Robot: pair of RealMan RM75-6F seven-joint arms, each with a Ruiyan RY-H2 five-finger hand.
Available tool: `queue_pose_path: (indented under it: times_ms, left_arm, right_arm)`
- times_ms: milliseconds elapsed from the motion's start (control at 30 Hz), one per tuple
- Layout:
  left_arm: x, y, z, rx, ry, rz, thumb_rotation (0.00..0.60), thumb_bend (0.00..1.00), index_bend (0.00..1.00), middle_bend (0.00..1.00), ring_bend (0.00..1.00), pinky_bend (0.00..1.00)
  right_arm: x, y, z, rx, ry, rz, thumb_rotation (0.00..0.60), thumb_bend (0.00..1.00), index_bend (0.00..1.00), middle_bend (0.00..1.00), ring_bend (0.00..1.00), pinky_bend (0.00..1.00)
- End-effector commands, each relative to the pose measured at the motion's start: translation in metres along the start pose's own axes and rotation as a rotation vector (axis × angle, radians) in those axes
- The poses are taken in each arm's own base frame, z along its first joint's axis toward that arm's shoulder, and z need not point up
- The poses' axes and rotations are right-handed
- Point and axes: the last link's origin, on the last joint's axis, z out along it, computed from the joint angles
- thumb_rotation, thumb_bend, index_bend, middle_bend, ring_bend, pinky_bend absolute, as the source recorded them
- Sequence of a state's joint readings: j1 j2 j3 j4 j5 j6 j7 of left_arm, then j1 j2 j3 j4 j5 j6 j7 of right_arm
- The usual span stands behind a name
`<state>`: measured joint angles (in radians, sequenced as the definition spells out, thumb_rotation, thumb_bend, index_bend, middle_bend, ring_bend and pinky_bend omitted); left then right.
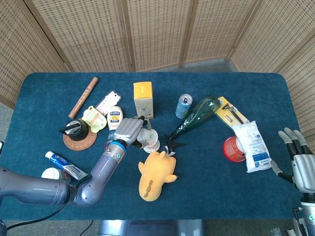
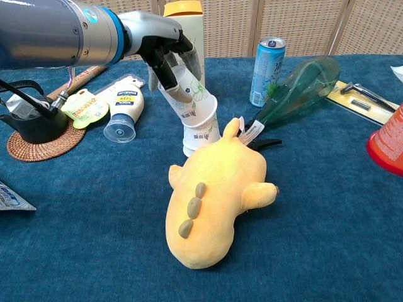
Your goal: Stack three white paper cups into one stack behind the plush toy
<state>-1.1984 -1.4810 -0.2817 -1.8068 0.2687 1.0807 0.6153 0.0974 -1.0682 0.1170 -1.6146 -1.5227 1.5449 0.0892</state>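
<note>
Nearest our cameras lay the yellow plush toy (image 2: 214,201), stretched on the blue table (image 2: 327,239) with its head pointing away from us. Just behind it stood the white paper cups (image 2: 200,129), touching the toy's far end. Our left hand (image 2: 165,53) gripped the upper cup (image 2: 189,88), fingers wrapped around its wall, and held it tilted with its mouth tipped down over the upturned bottom of the lower cup. From the head view the same left hand (image 1: 129,129) covered most of the stack (image 1: 149,139), so we could not tell how many cups sat below the one we held.

Our right hand (image 1: 301,164) hung at the table's right edge, well apart from the cups, its fingers spread and holding nothing.

To the left of the cups lay a white squeeze bottle (image 2: 124,110) on its side, a yellow-green packet (image 2: 84,105) beside it, and a black cup (image 2: 31,119) on a woven coaster (image 2: 39,146). Near the table's front left corner we saw a toothpaste tube (image 1: 64,164).

To the right of the stack a green bottle (image 2: 299,88) lay on its side, with a blue can (image 2: 266,61) standing just beside it. Further right were a red container (image 1: 232,149), a white pouch (image 1: 253,146) leaning on it, and a razor pack (image 1: 229,112).

Behind the cups stood a yellow box (image 1: 143,98), and toward the far left lay a brown stick (image 1: 83,97). A wicker screen (image 1: 157,29) closed the back.
</note>
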Motion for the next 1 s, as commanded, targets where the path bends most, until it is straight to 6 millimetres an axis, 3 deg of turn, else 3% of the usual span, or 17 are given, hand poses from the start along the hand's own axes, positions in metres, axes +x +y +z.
queue_pose_path:
  times_ms: [33, 267, 433, 633, 1000]
  left_arm:
    - [-0.003, 0.000, 0.000, 0.004, -0.013, 0.008, 0.600, 0.30, 0.33, 0.18, 0.23, 0.54]
    - [-0.006, 0.002, 0.002, 0.008, -0.014, 0.012, 0.600, 0.30, 0.26, 0.15, 0.21, 0.54]
    - [-0.007, 0.005, 0.005, -0.008, 0.008, 0.017, 0.600, 0.30, 0.15, 0.01, 0.08, 0.50]
    - [-0.009, 0.015, 0.009, -0.050, 0.066, 0.008, 0.600, 0.29, 0.01, 0.00, 0.00, 0.44]
    - [-0.006, 0.018, 0.006, -0.099, 0.134, -0.019, 0.600, 0.29, 0.00, 0.00, 0.00, 0.42]
  right_arm:
    - [0.000, 0.000, 0.000, 0.000, 0.000, 0.000, 0.600, 0.33, 0.10, 0.00, 0.00, 0.37]
    - [0.000, 0.000, 0.000, 0.001, -0.001, 0.000, 0.600, 0.34, 0.10, 0.00, 0.00, 0.37]
    - [-0.001, -0.001, 0.000, 0.003, -0.004, -0.002, 0.600, 0.34, 0.10, 0.00, 0.00, 0.37]
    - [-0.001, -0.001, -0.001, 0.003, -0.007, -0.001, 0.600, 0.34, 0.10, 0.00, 0.00, 0.37]
    - [-0.003, -0.001, -0.001, 0.003, -0.012, -0.002, 0.600, 0.34, 0.10, 0.00, 0.00, 0.37]
